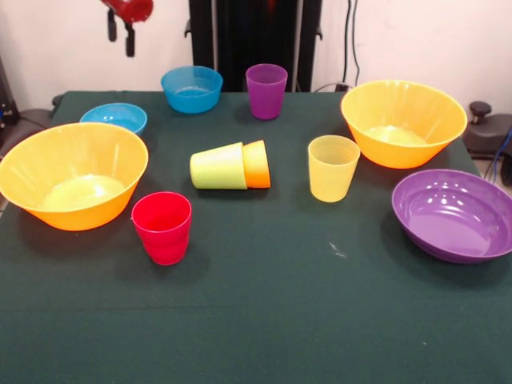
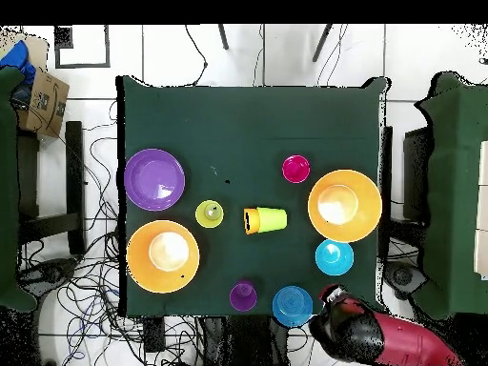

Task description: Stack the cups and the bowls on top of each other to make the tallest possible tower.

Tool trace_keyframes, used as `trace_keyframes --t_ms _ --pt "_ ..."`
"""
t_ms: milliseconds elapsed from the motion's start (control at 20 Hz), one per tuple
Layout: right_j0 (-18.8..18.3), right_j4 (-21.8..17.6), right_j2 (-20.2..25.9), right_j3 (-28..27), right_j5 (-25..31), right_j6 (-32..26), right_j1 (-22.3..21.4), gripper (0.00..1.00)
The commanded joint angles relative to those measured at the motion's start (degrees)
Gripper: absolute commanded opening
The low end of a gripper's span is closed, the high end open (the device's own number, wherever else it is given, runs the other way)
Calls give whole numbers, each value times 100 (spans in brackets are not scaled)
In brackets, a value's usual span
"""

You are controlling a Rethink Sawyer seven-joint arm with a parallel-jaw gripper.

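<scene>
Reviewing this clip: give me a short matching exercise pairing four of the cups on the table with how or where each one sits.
Things
1. red plastic cup
2. lime green plastic cup
3. purple plastic cup
4. translucent yellow plastic cup

States
A. lying on its side, nested with the orange plastic cup
B. upright beside the deeper blue small bowl
C. upright in front of a large orange bowl
D. upright, nearest the wide purple bowl

Pairs: 1-C, 2-A, 3-B, 4-D

Front cam sits low across the green table facing the robot's pedestal, pretty close in, while the overhead cam looks straight down from high up, base at the bottom, and only the overhead one catches the whole tabletop.
</scene>
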Motion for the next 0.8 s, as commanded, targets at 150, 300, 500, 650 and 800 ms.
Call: trace_keyframes --t_ms 150,300,500,650,800 --pt "246 246 1180 -172 669 -916 -323 100" --pt "296 214 1244 -200 613 -761 -215 100" --pt "431 114 1216 -260 471 -505 -27 100" --pt "513 10 1213 -430 284 -362 266 100" --pt "614 -51 1174 -563 86 -229 512 100"
